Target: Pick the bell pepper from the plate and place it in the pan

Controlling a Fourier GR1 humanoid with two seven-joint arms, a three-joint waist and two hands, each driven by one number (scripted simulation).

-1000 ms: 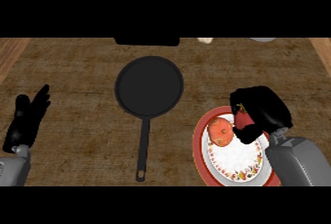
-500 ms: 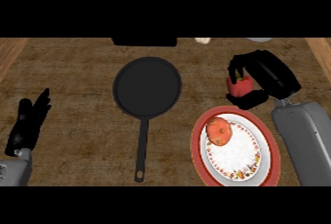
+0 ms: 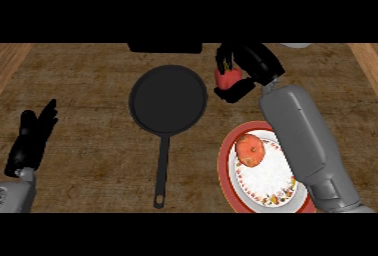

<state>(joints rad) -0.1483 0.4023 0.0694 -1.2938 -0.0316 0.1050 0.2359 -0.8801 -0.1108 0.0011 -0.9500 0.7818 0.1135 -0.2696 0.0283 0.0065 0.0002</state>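
Observation:
My right hand (image 3: 249,64) is curled round a red bell pepper (image 3: 227,78), holding it above the counter just right of the black pan (image 3: 168,98), near the counter's far edge. The pan's long handle (image 3: 162,172) points toward me. The red-rimmed white plate (image 3: 235,192) lies at the lower right, partly covered by my right forearm, with an orange-red round fruit (image 3: 250,149) on it. My left hand (image 3: 31,141) rests open at the left edge, fingers up.
A dark object (image 3: 165,47) sits at the counter's far edge behind the pan. A pale item (image 3: 297,45) shows at the top right. The wooden counter (image 3: 88,75) spreads bare between the pan and my left hand.
My right hand lifted the red pepper off the plate and carried it up and to the left, toward the pan's right rim. The left hand stayed at the left edge.

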